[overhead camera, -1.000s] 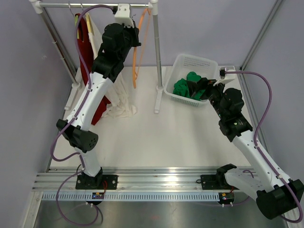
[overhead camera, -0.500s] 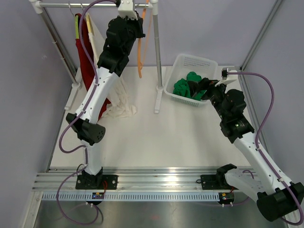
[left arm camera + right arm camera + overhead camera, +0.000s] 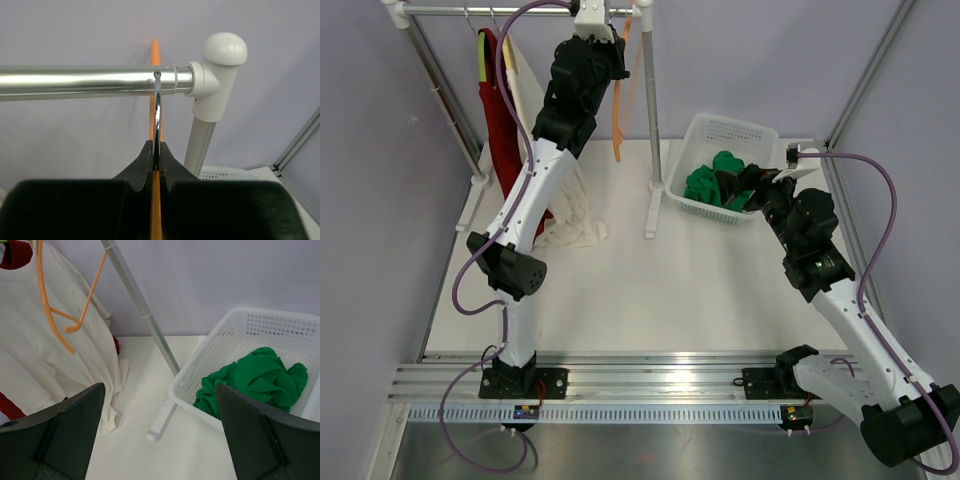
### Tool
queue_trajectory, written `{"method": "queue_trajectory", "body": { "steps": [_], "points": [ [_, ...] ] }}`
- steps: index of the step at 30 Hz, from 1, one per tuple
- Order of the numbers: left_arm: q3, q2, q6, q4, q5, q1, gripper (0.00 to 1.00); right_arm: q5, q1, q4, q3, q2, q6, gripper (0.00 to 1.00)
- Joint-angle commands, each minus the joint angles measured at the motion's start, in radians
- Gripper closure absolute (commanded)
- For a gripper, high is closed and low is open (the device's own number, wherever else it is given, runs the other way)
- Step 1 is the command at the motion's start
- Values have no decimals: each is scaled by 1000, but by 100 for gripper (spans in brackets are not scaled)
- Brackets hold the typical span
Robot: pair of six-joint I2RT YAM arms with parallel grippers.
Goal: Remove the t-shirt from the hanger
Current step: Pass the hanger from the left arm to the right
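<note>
One hanger point(image 3: 157, 112) | hook pinched in left hand point(image 3: 157, 150) | at rail point(image 3: 75, 82)

Hanger point(image 3: 617, 125) up at the rail point(image 3: 440, 10) — t-shirt point(image 3: 576, 215) left of it, basket point(image 3: 745, 127) right.

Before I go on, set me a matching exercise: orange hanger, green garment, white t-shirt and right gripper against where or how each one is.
1 orange hanger
2 green garment
3 white t-shirt
4 right gripper

A in the white basket
B open, holding nothing
C hook pinched by the shut left gripper at the rail
D hanging, hem on the table

Pairs: 1-C, 2-A, 3-D, 4-B
</note>
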Motion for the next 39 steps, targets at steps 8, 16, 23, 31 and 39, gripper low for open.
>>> {"method": "queue_trajectory", "body": {
  "steps": [8, 16, 23, 31, 39],
  "points": [
    [57, 2, -3, 181, 38, 7, 100, -35, 7, 32, 2, -19, -13, 1],
    [23, -6, -13, 198, 48, 7, 100, -53, 7, 96, -11, 18, -19, 1],
    [-44, -61, -20, 185, 33, 7, 100, -446, 9, 287, -18, 127, -85, 2],
    [-250, -214, -14, 198, -2, 7, 100, -593, 66, 443, 110, 357, -179, 4],
    [-397, -322, -8, 205, -57, 7, 100, -664, 104, 604, 166, 507, -154, 4]
  ]
}}
